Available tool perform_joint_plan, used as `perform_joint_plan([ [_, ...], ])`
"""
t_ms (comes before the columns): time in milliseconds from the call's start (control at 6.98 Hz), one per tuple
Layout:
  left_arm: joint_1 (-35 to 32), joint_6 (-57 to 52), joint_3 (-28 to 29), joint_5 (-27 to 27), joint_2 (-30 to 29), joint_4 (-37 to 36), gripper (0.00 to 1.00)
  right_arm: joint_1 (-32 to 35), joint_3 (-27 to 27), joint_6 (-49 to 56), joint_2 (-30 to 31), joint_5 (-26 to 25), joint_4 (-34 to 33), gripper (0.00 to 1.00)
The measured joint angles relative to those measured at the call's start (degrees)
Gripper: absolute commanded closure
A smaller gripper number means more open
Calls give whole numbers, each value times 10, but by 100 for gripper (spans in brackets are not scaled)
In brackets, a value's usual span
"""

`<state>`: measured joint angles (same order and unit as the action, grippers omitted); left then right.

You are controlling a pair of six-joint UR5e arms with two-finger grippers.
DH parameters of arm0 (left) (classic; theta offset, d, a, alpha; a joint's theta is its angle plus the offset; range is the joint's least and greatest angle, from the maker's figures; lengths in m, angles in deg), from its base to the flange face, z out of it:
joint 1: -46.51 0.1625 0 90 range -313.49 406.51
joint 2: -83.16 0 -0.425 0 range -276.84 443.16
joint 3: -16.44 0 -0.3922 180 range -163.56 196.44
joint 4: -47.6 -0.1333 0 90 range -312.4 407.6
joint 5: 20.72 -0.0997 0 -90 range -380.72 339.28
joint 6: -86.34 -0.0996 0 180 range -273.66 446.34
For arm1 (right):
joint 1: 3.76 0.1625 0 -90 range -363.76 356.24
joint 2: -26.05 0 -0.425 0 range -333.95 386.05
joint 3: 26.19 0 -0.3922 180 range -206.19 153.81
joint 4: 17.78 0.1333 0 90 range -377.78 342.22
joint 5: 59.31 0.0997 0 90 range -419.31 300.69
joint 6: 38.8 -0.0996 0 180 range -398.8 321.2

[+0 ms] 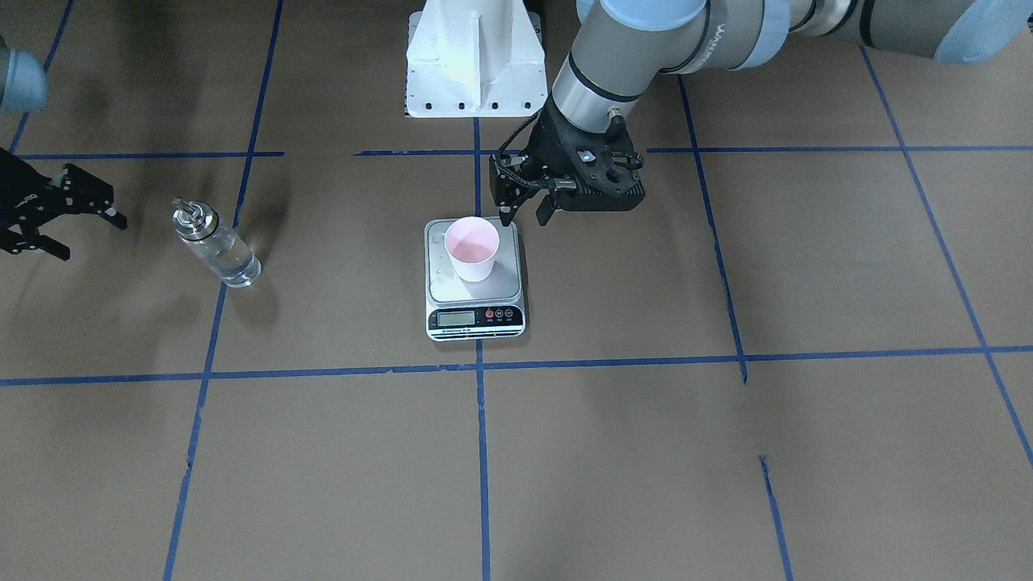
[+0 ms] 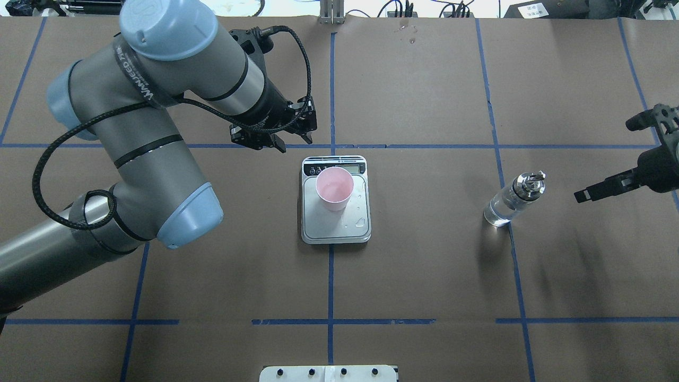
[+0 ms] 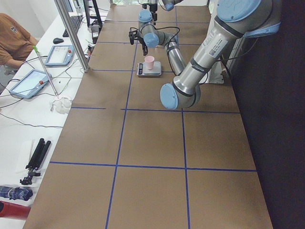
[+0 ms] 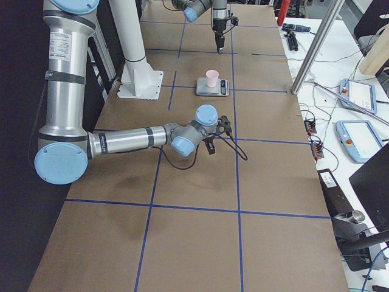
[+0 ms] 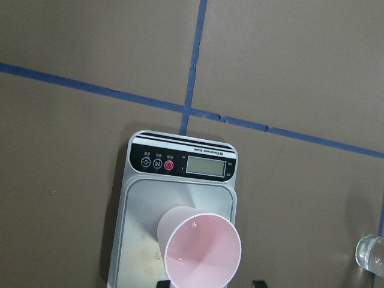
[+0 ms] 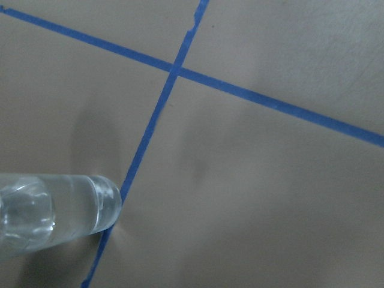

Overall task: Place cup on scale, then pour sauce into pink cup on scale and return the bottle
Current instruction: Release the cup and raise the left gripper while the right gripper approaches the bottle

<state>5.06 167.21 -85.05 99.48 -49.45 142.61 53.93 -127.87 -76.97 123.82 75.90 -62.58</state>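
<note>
Hovering my left tool (image 1: 524, 211) in the air close to the scale (image 1: 510, 278), I am holding its jaws well apart and gripping nothing. My right tool (image 1: 85, 234) is hanging beside the bottle (image 1: 214, 242), spread wide, empty and touching nothing. I am counting one pink cup (image 1: 473, 248), standing upright on the one scale's silver platform, and one glass bottle, standing upright on the desk (image 1: 646, 452), well apart from the scale. Clear sauce (image 1: 236, 265) is sitting in the bottle's lower part.
</note>
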Motion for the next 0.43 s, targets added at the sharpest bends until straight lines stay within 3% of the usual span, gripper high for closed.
perform_joint_plan([
  [143,-7,-1,0,0,6,5,45,-55,-20,-82,22,-45,54,0],
  [430,-26,-4,-1,0,16,14,45,-191,-79,-215,50,-196,78,0],
])
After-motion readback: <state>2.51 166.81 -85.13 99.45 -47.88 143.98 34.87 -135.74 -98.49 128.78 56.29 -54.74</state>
